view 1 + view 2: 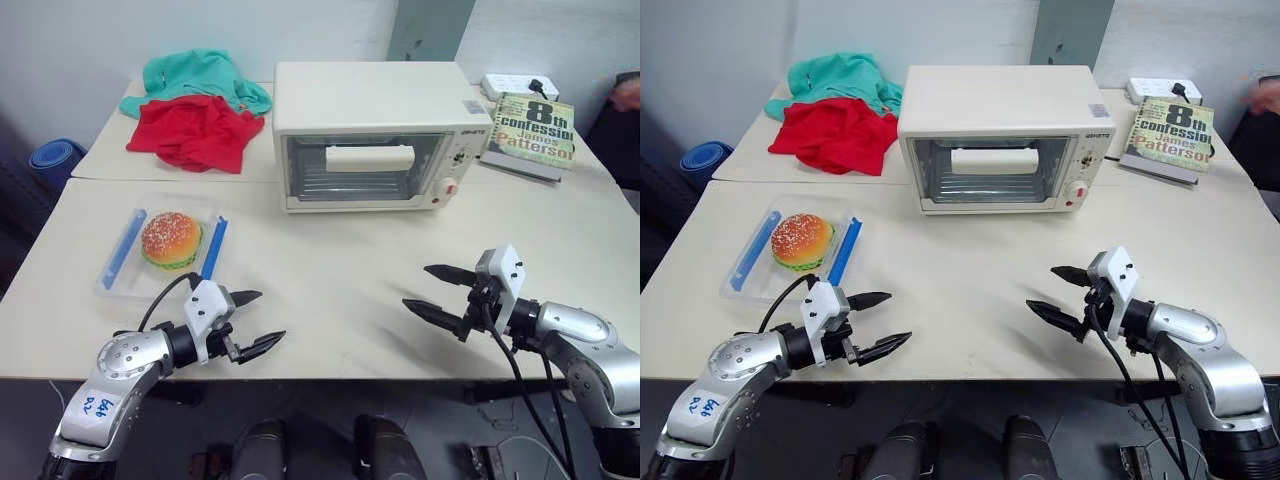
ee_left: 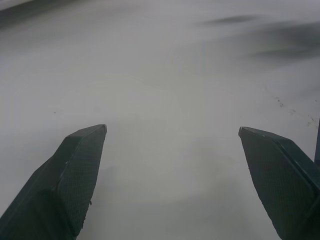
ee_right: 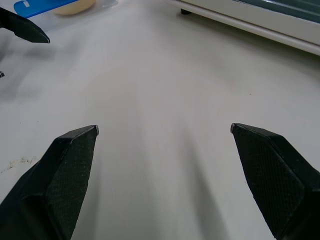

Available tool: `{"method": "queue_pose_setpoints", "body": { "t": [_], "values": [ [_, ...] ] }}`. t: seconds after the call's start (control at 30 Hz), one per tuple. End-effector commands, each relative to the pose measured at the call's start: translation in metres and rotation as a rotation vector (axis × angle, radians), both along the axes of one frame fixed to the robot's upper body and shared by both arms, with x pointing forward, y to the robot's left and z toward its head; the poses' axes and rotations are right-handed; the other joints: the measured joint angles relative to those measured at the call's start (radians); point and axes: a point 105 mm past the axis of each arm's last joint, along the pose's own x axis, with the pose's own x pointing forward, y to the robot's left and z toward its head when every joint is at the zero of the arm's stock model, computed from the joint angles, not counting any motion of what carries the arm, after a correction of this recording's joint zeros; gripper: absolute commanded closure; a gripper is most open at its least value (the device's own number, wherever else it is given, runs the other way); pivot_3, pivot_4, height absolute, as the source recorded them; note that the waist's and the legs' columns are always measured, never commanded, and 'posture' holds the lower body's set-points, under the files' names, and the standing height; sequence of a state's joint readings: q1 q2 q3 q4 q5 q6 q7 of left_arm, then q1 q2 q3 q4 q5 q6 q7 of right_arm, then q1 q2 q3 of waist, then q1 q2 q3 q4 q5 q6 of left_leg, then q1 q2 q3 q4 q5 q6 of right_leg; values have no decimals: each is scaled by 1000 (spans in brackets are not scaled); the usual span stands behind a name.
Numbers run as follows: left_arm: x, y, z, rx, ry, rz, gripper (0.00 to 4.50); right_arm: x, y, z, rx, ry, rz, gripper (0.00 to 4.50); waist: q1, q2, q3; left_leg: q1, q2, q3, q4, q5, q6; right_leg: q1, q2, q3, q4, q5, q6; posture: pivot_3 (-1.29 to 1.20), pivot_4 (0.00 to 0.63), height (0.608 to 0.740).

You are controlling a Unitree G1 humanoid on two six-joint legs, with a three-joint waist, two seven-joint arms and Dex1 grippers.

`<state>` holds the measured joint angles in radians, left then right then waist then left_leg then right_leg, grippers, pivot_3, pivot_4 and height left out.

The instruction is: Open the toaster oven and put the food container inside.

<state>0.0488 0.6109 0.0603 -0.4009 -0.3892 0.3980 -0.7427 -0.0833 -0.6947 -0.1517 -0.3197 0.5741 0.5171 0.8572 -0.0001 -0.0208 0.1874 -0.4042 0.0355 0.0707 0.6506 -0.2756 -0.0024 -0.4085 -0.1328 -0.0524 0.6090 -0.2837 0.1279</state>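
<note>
The cream-white toaster oven [image 1: 370,135] stands at the back middle of the table, its glass door shut and its white bar handle [image 1: 369,157] across the front. The clear food container [image 1: 165,250] with blue side clips and a sesame-bun burger lies on the table at the left. My left gripper [image 1: 257,320] hovers open near the front edge, just in front of the container and apart from it. Over the front right of the table my right gripper [image 1: 432,291] is open too, with nothing between its fingers [image 3: 65,175].
Red cloth [image 1: 195,130] and teal cloth [image 1: 200,78] lie bunched at the back left. A paperback book [image 1: 532,130] and a white power strip [image 1: 520,88] sit to the right of the oven. A blue roll [image 1: 55,158] lies beyond the table's left edge.
</note>
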Motion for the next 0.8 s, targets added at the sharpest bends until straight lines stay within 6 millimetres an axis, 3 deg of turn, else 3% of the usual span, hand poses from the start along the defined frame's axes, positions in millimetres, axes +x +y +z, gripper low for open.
{"method": "queue_pose_setpoints", "body": {
  "t": [0.03,0.23,0.53,0.7,0.8],
  "values": [
    [0,1,6,-36,-15,15,0,-5,-1,11,2,-43,-4,66,1,0,0,0,0,0,0,0,0,0,0,0,0,0,0,0,150,740],
    [-11,-11,11,-104,45,-35,0,-5,0,16,15,-50,-5,66,-1,0,0,0,0,0,2,0,0,0,0,0,1,0,1,0,150,740],
    [-18,-11,14,-169,103,-33,0,-4,6,19,37,-41,-3,66,-1,0,0,0,0,0,2,0,0,0,0,0,1,0,0,0,150,740],
    [-19,-4,21,-146,105,-30,0,20,-4,37,100,-74,-139,66,-3,0,0,0,1,0,2,0,0,0,0,0,1,1,-1,0,150,740],
    [-18,9,41,-189,106,-35,0,33,-9,52,149,-99,-186,66,-2,0,0,0,2,0,2,1,-1,0,1,0,1,1,-2,0,150,740]
  ]
}}
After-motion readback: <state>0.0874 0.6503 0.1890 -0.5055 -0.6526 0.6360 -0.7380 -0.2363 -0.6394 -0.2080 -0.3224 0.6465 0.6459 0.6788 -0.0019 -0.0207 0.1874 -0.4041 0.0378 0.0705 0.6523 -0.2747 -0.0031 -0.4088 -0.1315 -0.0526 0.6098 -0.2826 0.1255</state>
